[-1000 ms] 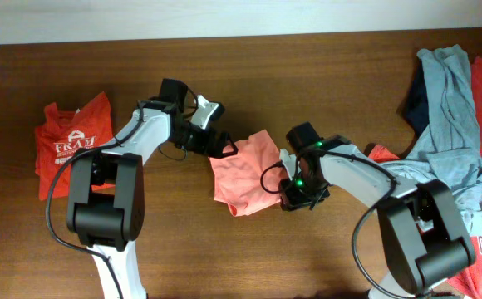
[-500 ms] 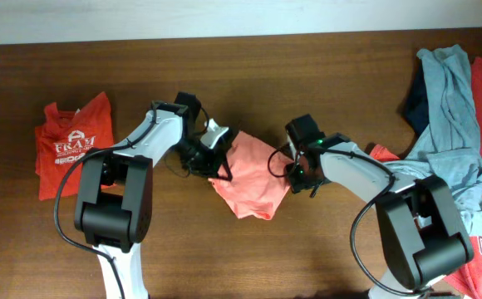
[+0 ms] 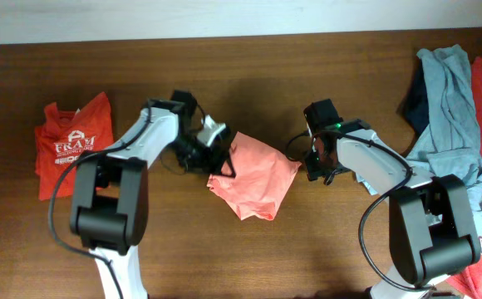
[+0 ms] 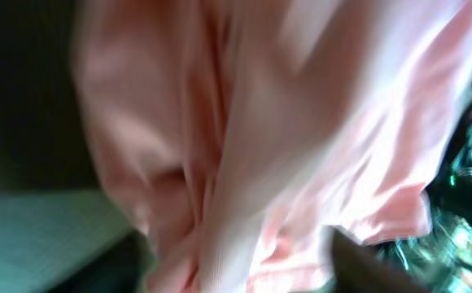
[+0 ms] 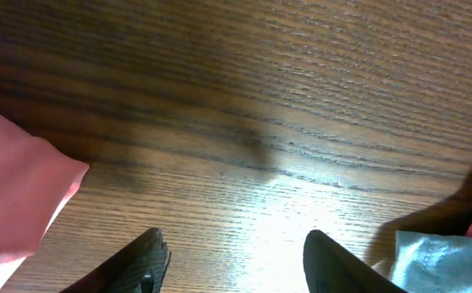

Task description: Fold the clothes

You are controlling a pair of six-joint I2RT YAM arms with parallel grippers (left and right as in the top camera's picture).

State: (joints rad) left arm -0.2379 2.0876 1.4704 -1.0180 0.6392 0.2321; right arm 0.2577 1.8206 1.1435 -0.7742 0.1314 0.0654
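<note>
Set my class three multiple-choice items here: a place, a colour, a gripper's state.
1. Where does the folded red-orange cotton T-shirt with white print lie on the brown wooden table? A left end B centre C right end
2. What colour is the cotton shirt at the centre? A navy B salmon-pink C grey
3. The right gripper is: A shut on cloth B hidden C open, empty
Key: A, it lies far left; B, overhead shows pink; C, jaws apart over bare wood.

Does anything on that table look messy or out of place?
The salmon-pink shirt lies askew on the table, a rumpled bundle, not a neat square. At the right edge, a heap of clothes sprawls unfolded.
</note>
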